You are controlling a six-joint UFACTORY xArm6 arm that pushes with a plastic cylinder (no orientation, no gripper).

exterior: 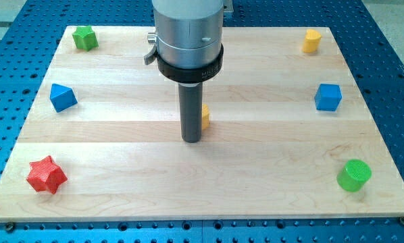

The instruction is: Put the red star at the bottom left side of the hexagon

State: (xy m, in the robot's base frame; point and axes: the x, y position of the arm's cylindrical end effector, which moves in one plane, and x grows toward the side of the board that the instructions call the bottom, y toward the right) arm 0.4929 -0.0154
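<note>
A: Red star (46, 175) sits way down at about eight o'clock on the wooden board (256, 189), near the view's bottom left corner, nothing touching it.

B: And the hexagon?

A: Only a yellow sliver (205, 116) shows dead centre, mostly hidden behind the rod (shape can't be made out from that slice). Well apart from the star, up at the star's two o'clock.

B: Where's the tool?

A: My tip (191, 140) is planted mid-board, just at the yellow piece's seven o'clock, right beside it; whether they touch, I cannot tell. It's a plain rod under a silver cylinder, so there's nothing on it to spread or pinch.

B: Round the edges?

A: Blue triangular block (62, 97) at nine o'clock, green star-like block (85, 38) at ten-thirty. Yellow block (312, 40) at one-thirty, blue cube (328, 96) at three, green cylinder (354, 175) at four-thirty. All on the board, which rests on a blue perforated table (6, 81).
</note>
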